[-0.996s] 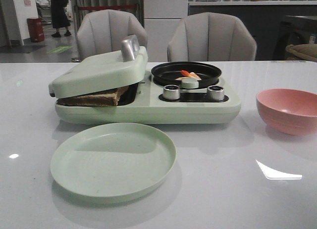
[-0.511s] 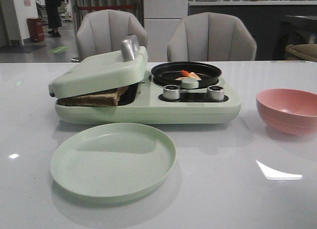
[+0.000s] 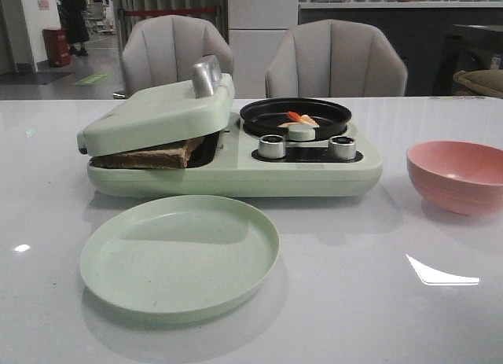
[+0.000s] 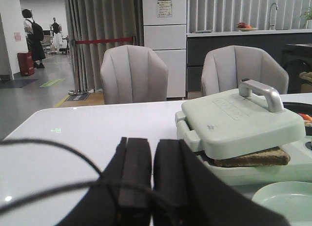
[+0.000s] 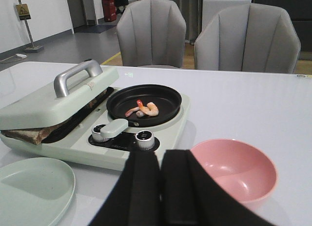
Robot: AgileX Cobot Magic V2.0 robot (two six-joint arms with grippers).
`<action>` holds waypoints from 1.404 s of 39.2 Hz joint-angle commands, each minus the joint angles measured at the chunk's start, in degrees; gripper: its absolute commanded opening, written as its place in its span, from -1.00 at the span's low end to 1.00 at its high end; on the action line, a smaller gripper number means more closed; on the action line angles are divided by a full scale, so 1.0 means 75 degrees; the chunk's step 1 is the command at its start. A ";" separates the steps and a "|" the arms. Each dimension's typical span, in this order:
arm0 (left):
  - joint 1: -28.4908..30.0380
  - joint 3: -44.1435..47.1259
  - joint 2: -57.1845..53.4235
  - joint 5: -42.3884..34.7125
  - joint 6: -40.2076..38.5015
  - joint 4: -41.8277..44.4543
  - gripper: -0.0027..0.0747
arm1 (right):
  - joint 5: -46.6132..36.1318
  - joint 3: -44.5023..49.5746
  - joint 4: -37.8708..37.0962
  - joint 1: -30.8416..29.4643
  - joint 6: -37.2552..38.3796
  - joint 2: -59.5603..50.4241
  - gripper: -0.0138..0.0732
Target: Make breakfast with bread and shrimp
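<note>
The bread (image 3: 149, 155) lies in the left half of a pale green breakfast maker (image 3: 236, 175), under its lowered lid (image 3: 157, 112) with a metal handle; its brown edge also shows in the left wrist view (image 4: 253, 157) and the right wrist view (image 5: 29, 134). The shrimp (image 3: 299, 119) lie in the black round pan (image 3: 295, 112) on the maker's right half, also seen in the right wrist view (image 5: 144, 110). My left gripper (image 4: 152, 177) is shut and empty, left of the maker. My right gripper (image 5: 160, 187) is shut and empty, in front of the maker near the bowl. Neither arm shows in the front view.
A pale green plate (image 3: 179, 254) lies in front of the maker. A pink bowl (image 3: 460, 175) stands at the right. Two metal knobs (image 3: 271, 148) sit on the maker's front. Two grey chairs (image 3: 334, 61) stand behind the table.
Nothing on the table has moved. Only a person far in the background has walked further away.
</note>
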 commanded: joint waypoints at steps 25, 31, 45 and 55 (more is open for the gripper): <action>0.0003 0.0154 -0.0125 -0.0558 -0.0094 0.0013 -0.64 | -0.0623 -0.0224 -0.0005 0.0011 -0.0085 0.0014 -0.37; 0.0003 0.0154 -0.0125 -0.0558 -0.0094 0.0013 -0.64 | -0.0623 -0.0224 -0.0005 0.0011 -0.0085 0.0014 -0.37; 0.0003 0.0154 -0.0111 -0.0558 -0.0094 0.0013 -0.64 | -0.0119 -0.0146 -0.1993 -0.0545 0.1384 -0.0746 -0.37; 0.0003 0.0154 -0.0111 -0.0558 -0.0094 0.0013 -0.64 | 0.0036 0.0460 -0.3710 -0.1445 0.3530 -0.1848 -0.37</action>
